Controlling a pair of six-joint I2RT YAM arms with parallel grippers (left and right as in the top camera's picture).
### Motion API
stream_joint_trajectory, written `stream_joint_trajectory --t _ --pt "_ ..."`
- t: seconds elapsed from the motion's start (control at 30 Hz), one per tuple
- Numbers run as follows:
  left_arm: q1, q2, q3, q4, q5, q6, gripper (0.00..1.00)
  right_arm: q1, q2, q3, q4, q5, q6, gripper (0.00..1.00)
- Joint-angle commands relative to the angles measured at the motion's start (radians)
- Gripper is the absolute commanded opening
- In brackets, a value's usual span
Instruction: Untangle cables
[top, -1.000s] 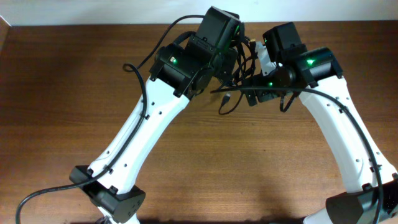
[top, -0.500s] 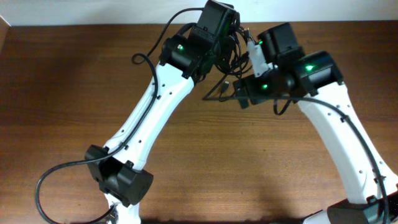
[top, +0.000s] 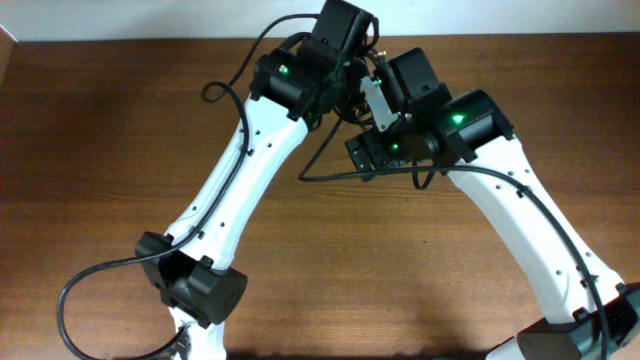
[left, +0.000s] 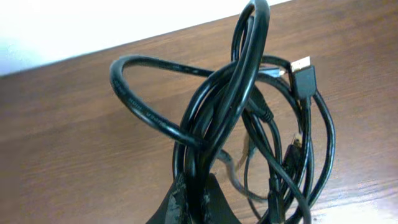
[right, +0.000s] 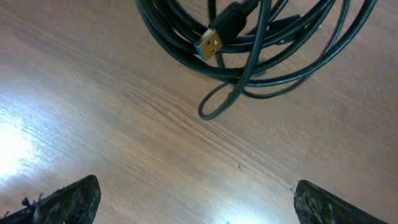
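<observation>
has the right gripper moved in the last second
Yes. In the overhead view the right gripper has moved a little left, well above the table, toward the cables.

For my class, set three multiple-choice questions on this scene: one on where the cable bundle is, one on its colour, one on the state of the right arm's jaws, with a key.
1. Where is the cable bundle? A) pinched in the left arm's jaws B) between the right arm's jaws C) in a box
2. What colour is the bundle? A) white B) red C) black
3. How do the right arm's jaws stand? A) shut on a plug B) open, empty C) shut, empty
Key: 1 A, the left wrist view shows its strands clamped there; 2 C, every strand is black; 3 B, fingertips far apart, only table between.
</observation>
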Motion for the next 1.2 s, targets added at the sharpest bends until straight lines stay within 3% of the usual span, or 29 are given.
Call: stream_joint_trajectory --t 0.0,0.07,0.27,0.4,0.63,0.77,0.83,0.93,1.17 --pt "-0.01 -0.026 0.137 -0.033 0.022 0.023 0.0 0.012 0.063 -0.018 0.011 0.014 0.017 0.99" --pt "-0.01 -0.026 0.172 -0.04 0.012 0.023 0.0 0.025 0.063 -0.018 0.014 0.016 0.016 0.99" --pt "0.026 -0.026 0.245 -0.013 -0.208 0.03 0.0 0.029 0.063 -0.018 0.02 0.073 0.016 0.99" --pt "0.119 -0.026 0.245 -0.024 -0.054 0.014 0.0 0.029 0.063 -0.018 0.018 0.103 0.013 0.99" --pt "0.1 -0.054 0.317 -0.109 -0.025 0.015 0.0 0.005 0.063 -0.018 0.07 0.098 0.013 0.98" --pt "0.088 -0.075 0.331 -0.176 -0.025 0.015 0.0 -0.107 0.063 -0.018 0.095 0.077 0.013 0.98" --pt "0.088 -0.087 0.331 -0.202 -0.025 0.014 0.0 -0.222 0.063 -0.018 0.096 -0.025 0.001 0.98" --pt "0.059 -0.09 0.331 -0.222 -0.011 0.015 0.0 -0.336 0.063 -0.018 0.099 -0.124 -0.026 0.99" --pt "-0.079 -0.09 0.331 -0.272 -0.017 0.007 0.0 -0.343 0.073 -0.018 0.119 -0.113 -0.041 0.98"
